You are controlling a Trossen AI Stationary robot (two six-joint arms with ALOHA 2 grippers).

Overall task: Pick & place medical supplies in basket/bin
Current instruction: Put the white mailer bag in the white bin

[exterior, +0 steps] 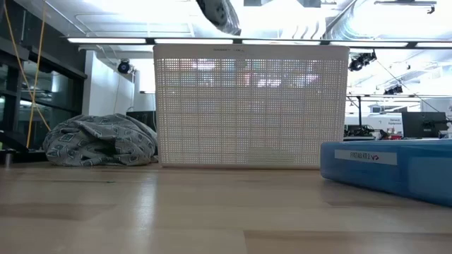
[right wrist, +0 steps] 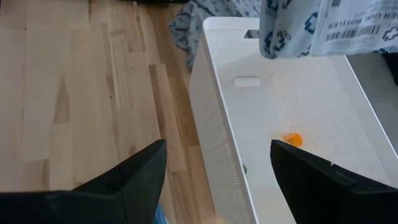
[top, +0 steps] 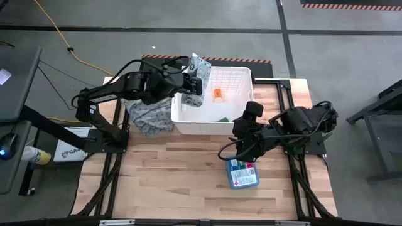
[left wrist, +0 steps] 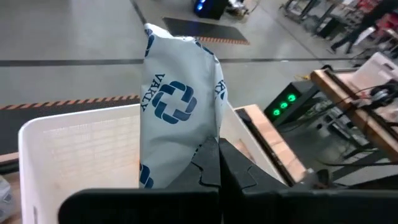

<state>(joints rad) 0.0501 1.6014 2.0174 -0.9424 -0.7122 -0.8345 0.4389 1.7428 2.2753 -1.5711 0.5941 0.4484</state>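
Observation:
My left gripper (top: 195, 79) is shut on a grey-white wipes pack (left wrist: 180, 99) with blue logos, held in the air over the far left corner of the white basket (top: 235, 78). In the basket lie an orange bottle (top: 218, 95), a white tube (right wrist: 247, 81) and a small green item (top: 223, 119). A blue box (top: 243, 174) lies flat on the table, near of the basket. My right gripper (right wrist: 217, 180) stands open and empty above the basket's near wall, toward its right end. My left gripper pinches the pack's left edge between its two shut fingers (left wrist: 233, 171). The fingers come from the table's left, slanting slightly down. The pack sticks out beyond them, lifted clear above the basket's rim (left wrist: 74, 121).
A grey patterned cloth heap (top: 149, 116) lies against the basket's left wall, under my left arm. Bare wooden tabletop (top: 176, 182) spreads across the near half. Black frame rails run along the table's left and right sides.

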